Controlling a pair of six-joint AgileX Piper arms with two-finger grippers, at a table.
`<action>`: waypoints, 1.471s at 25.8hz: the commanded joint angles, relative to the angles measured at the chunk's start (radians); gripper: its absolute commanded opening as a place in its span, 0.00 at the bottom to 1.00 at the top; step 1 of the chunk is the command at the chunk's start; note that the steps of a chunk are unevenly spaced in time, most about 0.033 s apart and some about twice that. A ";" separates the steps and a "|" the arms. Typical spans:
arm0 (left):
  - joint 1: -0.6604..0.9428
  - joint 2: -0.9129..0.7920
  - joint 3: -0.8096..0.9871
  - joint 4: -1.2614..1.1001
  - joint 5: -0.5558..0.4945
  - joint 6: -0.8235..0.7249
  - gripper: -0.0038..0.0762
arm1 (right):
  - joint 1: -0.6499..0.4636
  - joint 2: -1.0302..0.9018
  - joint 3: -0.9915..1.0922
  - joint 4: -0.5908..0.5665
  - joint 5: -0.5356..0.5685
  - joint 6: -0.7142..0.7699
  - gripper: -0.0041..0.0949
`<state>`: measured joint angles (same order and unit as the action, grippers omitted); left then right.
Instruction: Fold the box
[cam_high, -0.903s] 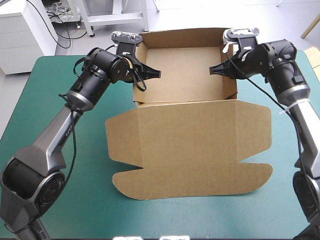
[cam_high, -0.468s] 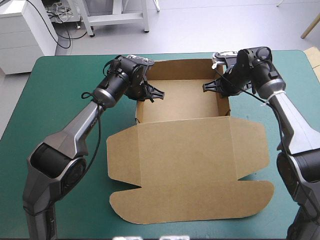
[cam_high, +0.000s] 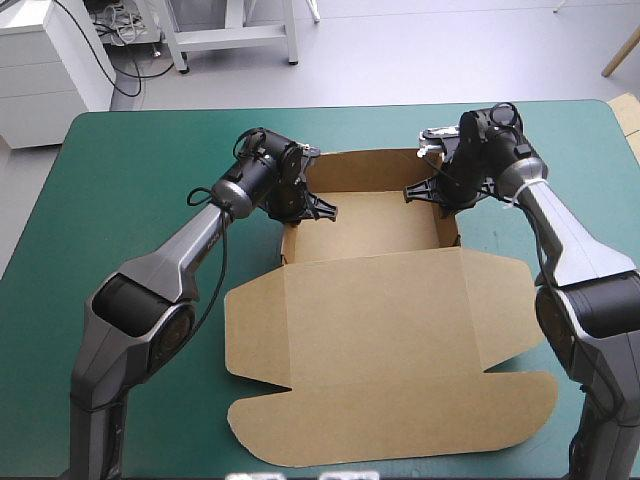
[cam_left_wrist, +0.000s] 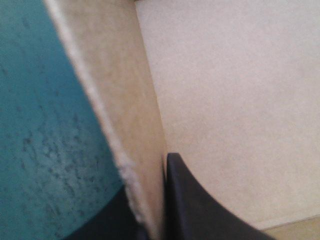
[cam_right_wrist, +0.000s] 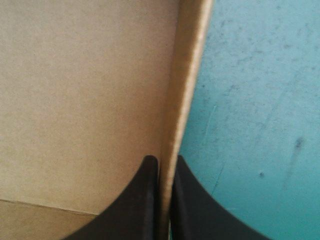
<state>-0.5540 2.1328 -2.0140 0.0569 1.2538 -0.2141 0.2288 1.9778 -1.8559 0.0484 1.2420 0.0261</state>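
The brown box (cam_high: 370, 215) stands as an open tray in the far middle of the table, with its lid (cam_high: 380, 350) lying flat toward the near edge. My left gripper (cam_high: 322, 208) is shut on the tray's left wall. In the left wrist view that wall (cam_left_wrist: 135, 100) runs between my black fingers (cam_left_wrist: 190, 200), with the tray floor (cam_left_wrist: 235, 100) on the inner side. My right gripper (cam_high: 412, 191) is shut on the right wall. The right wrist view shows this wall (cam_right_wrist: 187, 75) pinched between the fingertips of my right gripper (cam_right_wrist: 166, 200).
The teal-green cover (cam_high: 120, 170) lies bare on both sides of the box and shows just outside each gripped wall (cam_left_wrist: 45, 140) (cam_right_wrist: 250, 115). The lid's rounded flaps reach close to the table's near edge.
Both grippers have come down and toward the near side with the tray walls in them. The tray now sits lower, and the flat lid has slid toward the near edge.
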 joint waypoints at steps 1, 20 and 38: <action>-0.031 -0.048 -0.033 -0.129 -0.039 0.075 0.04 | 0.019 -0.049 -0.030 0.152 -0.074 -0.034 0.03; 0.072 -0.055 -0.038 -0.243 0.020 0.113 0.84 | 0.019 -0.047 -0.030 0.101 -0.072 -0.009 0.96; 0.074 -0.351 -0.081 -0.011 0.020 0.171 0.80 | 0.017 -0.179 -0.042 0.056 -0.074 -0.018 0.95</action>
<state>-0.4823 1.8993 -2.0613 0.0391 1.2480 -0.0708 0.2470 1.8991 -1.8632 0.1232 1.1904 0.0221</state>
